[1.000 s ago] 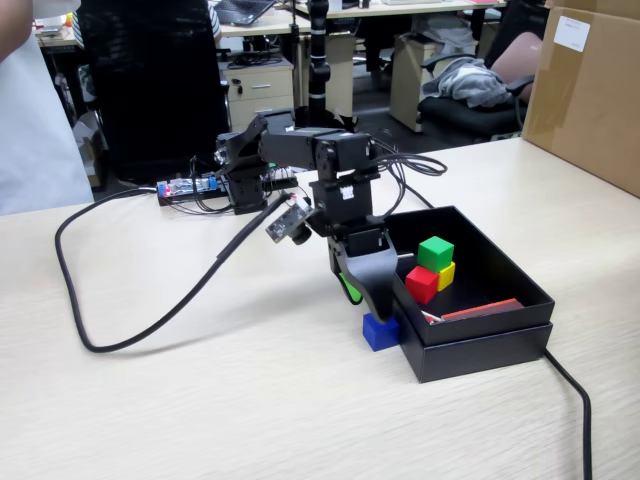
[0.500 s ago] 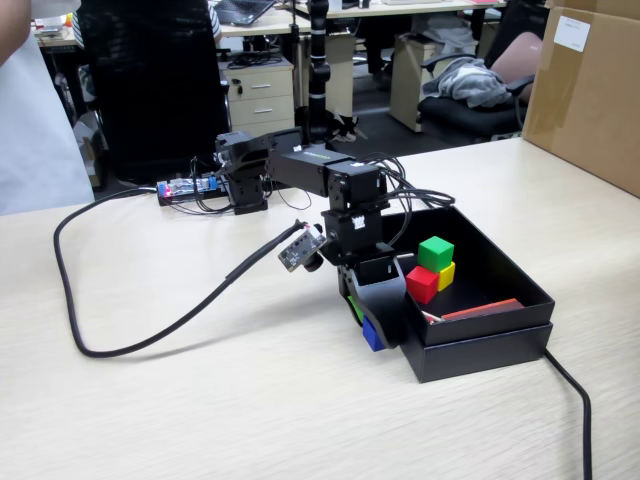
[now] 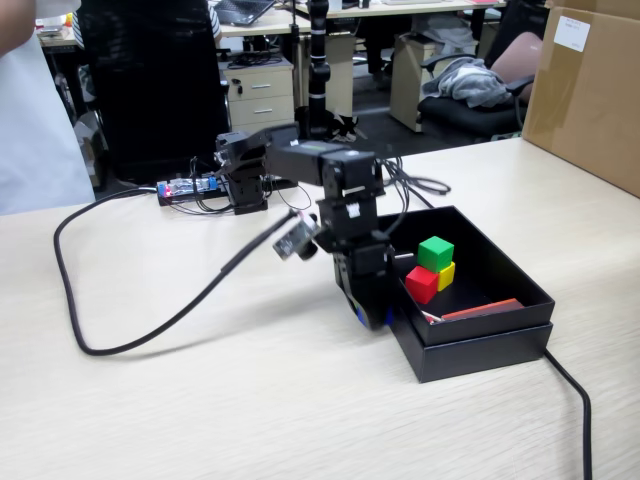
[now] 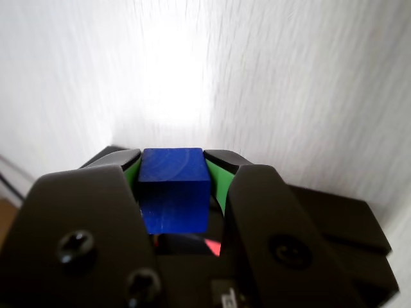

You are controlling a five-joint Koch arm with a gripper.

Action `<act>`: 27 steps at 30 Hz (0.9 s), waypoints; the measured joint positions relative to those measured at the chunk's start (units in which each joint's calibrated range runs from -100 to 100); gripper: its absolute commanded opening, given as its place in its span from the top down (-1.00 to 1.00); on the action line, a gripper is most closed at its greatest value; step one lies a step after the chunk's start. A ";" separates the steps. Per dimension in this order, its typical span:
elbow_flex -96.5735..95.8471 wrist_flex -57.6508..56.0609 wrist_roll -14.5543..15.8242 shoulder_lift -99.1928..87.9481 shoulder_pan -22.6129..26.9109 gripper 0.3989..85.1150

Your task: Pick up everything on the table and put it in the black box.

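Note:
My gripper (image 4: 173, 168) is shut on the blue cube (image 4: 173, 189), with its green-lined jaws pressed against the cube's two sides. In the fixed view the gripper (image 3: 368, 312) points down at the table (image 3: 200, 400), just left of the black box (image 3: 478, 340); only a sliver of the blue cube (image 3: 361, 318) shows there. Inside the box the green cube (image 3: 435, 252) sits on top of the yellow cube (image 3: 446, 275) and the red cube (image 3: 421, 284).
A thick black cable (image 3: 120, 340) loops across the table's left side and another runs off the box's right corner (image 3: 575, 400). A brown carton (image 3: 585, 90) stands at the far right. A red strip (image 3: 480, 310) lies in the box.
The jaws came down around the blue cube and closed on it. The arm has swung slightly left and now hides most of the cube in the fixed view.

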 measured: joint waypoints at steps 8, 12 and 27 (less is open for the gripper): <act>-10.59 -0.70 -0.39 -24.34 2.78 0.92; -5.02 -0.77 -0.29 -20.71 5.91 0.92; 1.10 -0.77 1.03 4.14 8.69 0.85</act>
